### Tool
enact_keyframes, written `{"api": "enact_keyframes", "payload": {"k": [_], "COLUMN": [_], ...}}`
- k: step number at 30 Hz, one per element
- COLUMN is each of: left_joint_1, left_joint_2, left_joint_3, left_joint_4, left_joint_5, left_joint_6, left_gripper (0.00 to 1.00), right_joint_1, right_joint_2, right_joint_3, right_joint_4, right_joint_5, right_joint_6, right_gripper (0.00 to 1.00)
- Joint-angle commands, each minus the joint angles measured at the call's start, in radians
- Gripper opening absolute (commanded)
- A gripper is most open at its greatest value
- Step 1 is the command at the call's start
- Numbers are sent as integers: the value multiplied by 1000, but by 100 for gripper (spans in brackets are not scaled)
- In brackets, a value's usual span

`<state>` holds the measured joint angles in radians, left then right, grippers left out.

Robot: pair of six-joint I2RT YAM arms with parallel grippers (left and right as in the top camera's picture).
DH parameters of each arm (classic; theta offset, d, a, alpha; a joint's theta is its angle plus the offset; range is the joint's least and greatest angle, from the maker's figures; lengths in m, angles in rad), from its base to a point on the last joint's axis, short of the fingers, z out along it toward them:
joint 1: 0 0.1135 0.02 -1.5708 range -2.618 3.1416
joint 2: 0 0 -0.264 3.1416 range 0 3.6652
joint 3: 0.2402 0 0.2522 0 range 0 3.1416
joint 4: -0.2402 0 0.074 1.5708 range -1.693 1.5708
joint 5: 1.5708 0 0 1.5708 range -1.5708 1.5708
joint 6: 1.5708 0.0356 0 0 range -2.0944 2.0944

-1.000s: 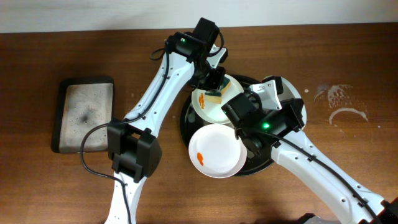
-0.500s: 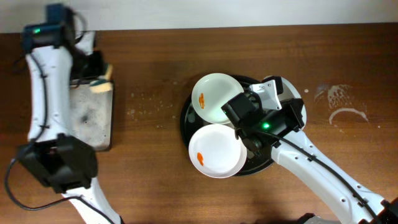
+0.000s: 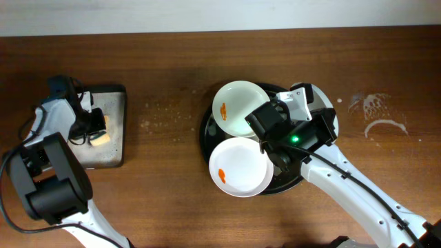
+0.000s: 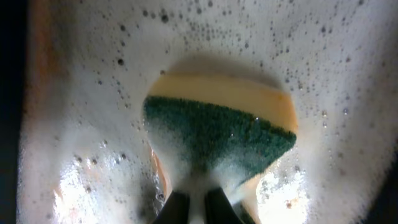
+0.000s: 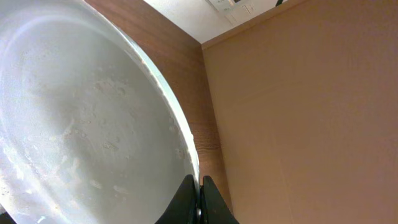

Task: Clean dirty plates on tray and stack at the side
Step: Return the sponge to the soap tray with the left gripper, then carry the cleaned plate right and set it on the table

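Two white plates lie on the black tray (image 3: 204, 135): the upper plate (image 3: 238, 105) and the lower plate (image 3: 241, 169), each with a small orange smear. A third plate is held up over the tray's right side. My right gripper (image 3: 273, 153) is shut on the rim of the third plate; in the right wrist view the fingers (image 5: 199, 190) pinch that rim (image 5: 81, 137). My left gripper (image 3: 93, 131) is shut on a green and yellow sponge (image 3: 102, 138) down on the grey sponge tray (image 3: 114, 153). In the left wrist view the sponge (image 4: 217, 134) sits in foam, held by the fingers (image 4: 198, 198).
The right arm's links cover the right side of the black tray. Faint white water marks (image 3: 379, 116) lie on the wooden table at the right. Small specks (image 3: 165, 117) dot the table between the two trays.
My left arm has swung with the sponge from the upper plate leftward to the grey sponge tray and lowered onto it. The right arm and all three plates have not moved.
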<state>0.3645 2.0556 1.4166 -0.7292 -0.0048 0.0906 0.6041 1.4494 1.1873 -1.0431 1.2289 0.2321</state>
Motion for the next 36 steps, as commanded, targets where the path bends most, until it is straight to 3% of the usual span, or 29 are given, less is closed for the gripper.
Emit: {"api": "enact_keyframes", "payload": {"k": [1,8,11,21,27,32,36], "left_joint_1": [1,1,0,0,0,0,0], "left_joint_2": [18,18,18,18,18,18,18], "left_joint_3": [-101,-101,-101,-101,-101,-101,-101], "left_joint_4": [44,45,45,44,45,45,45], "left_joint_5": [-11,46,70,69,69,74,99], "left_joint_6": [7,0,0,-7,-7,-7,-7], "left_gripper": [5,5,5,5,5,5,5], "right_joint_1": [5,5,-6,-35,-90,-505,-1021], "right_joint_2": [-24,-24,-18,-17,-10,-11,23], "right_joint_3": [16,16,15,32,51,209,230], "right_joint_4": [3,5,28,-42,-15,-11,53], "right_joint_5": [13,-9,-216,-187,-343,-790,-1222], "right_joint_6": [12,12,12,150,145,147,170], "right_gripper": [4,4,4,4,4,4,5]}}
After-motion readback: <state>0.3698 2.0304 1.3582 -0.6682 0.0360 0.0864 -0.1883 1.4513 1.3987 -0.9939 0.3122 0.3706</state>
